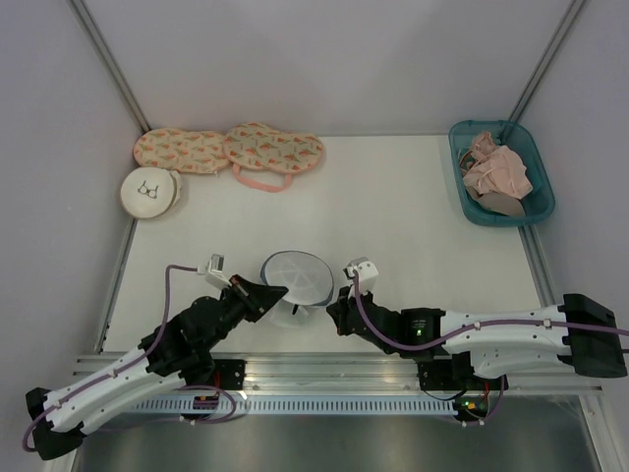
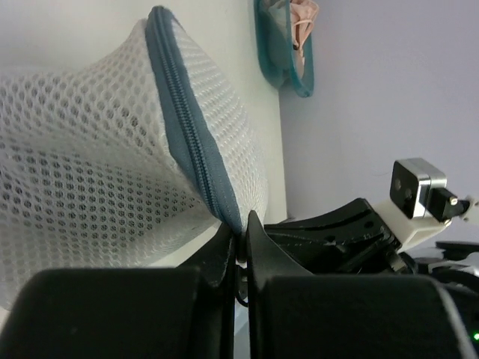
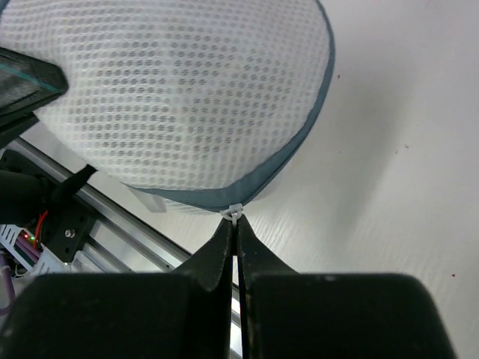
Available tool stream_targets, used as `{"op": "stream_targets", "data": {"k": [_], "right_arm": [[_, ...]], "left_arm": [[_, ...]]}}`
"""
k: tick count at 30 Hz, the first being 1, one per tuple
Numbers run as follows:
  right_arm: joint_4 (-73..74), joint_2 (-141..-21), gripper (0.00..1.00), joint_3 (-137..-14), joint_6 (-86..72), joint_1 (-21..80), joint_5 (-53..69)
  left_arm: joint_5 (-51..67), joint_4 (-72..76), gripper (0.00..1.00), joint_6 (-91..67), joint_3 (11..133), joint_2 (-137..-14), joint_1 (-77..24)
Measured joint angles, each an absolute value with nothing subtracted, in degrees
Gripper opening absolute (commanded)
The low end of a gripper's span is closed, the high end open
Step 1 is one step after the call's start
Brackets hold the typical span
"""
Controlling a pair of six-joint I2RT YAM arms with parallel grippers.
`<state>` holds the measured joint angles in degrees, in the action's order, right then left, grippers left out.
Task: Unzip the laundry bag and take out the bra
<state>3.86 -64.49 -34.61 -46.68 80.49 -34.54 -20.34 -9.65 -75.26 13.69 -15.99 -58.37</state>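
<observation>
The laundry bag (image 1: 295,277), a round white mesh pouch with a blue-grey zipper rim, is held between both grippers near the table's front edge. My left gripper (image 1: 279,292) is shut on the bag's zipper rim (image 2: 191,142) at its left side, with the fingertips (image 2: 254,228) pinching the rim. My right gripper (image 1: 330,307) is shut on the small white zipper pull (image 3: 235,212) at the bag's rim, with the mesh (image 3: 172,97) bulging above it. The zipper looks shut. The bra does not show; the mesh hides what is inside.
A teal basket (image 1: 462,187) of pink and beige garments stands at the back right. Two pink patterned cases (image 1: 231,149) and a cream round pouch (image 1: 150,192) lie at the back left. The metal rail (image 1: 314,366) runs along the front edge.
</observation>
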Motion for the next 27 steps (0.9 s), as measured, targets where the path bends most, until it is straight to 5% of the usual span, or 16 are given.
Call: {"op": "stream_targets", "data": {"k": [13, 27], "right_arm": [[10.0, -62.5, 0.00, -34.6, -45.6, 80.5, -35.2], [22.6, -61.6, 0.00, -36.9, -41.1, 80.5, -39.2]], "left_arm": [[-9.8, -21.6, 0.02, -54.5, 19.4, -8.5, -58.2], [18.9, -20.2, 0.02, -34.4, 30.6, -32.2, -57.9]]}}
